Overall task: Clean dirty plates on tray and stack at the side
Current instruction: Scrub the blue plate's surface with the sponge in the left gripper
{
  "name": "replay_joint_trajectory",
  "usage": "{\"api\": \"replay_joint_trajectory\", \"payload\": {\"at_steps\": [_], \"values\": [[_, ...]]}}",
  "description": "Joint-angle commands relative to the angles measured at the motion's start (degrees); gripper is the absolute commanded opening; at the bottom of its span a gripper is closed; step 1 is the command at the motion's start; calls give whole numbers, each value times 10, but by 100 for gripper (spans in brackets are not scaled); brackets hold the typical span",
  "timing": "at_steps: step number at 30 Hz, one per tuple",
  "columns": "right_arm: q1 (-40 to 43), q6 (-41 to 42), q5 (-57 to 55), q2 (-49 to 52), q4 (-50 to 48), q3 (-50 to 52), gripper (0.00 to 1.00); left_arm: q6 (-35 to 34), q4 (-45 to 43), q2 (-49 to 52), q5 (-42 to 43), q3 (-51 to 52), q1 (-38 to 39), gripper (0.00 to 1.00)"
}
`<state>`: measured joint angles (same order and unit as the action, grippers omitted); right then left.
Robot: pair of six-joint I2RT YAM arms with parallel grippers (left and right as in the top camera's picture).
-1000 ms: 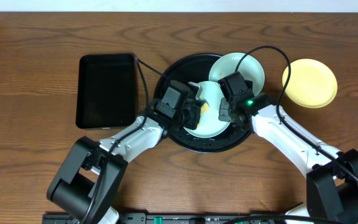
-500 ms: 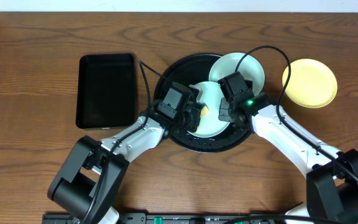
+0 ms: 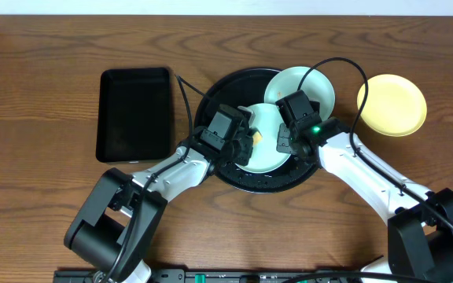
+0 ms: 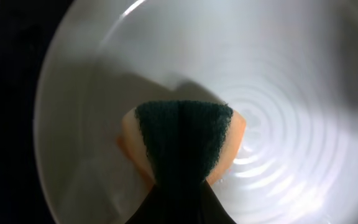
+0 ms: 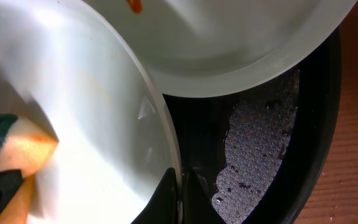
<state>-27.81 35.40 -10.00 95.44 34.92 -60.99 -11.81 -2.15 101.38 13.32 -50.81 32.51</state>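
Scrubbing requires a fixed workpiece: the right gripper is clamped on the rim of the mint plate, pinning it inside the tray. The left gripper grips the sponge, pad pressed to the plate floor. The yellow plate lies on the table beside the tray, probably the stacking spot.

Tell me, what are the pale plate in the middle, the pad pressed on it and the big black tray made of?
The pale mint-blue round plate looks like glossy moulded plastic: bright highlights, faint concentric rings. The orange-and-green pad seems to be a foam sponge with a dark fibrous scouring face. The large round black tray looks smooth, maybe plastic; a wet film beads on it.
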Motion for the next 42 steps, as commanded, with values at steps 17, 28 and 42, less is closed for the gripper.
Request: {"api": "replay_joint_trajectory", "payload": {"at_steps": [17,28,42], "values": [[6,-3,0,2,-2,1,1,3,-1,16,-47,0,1,8],[6,-4,4,2,-3,1,1,3,-15,22,-64,0,1,8],[6,-8,4,2,-5,1,1,12,-104,62,-102,0,-1,8]]}}
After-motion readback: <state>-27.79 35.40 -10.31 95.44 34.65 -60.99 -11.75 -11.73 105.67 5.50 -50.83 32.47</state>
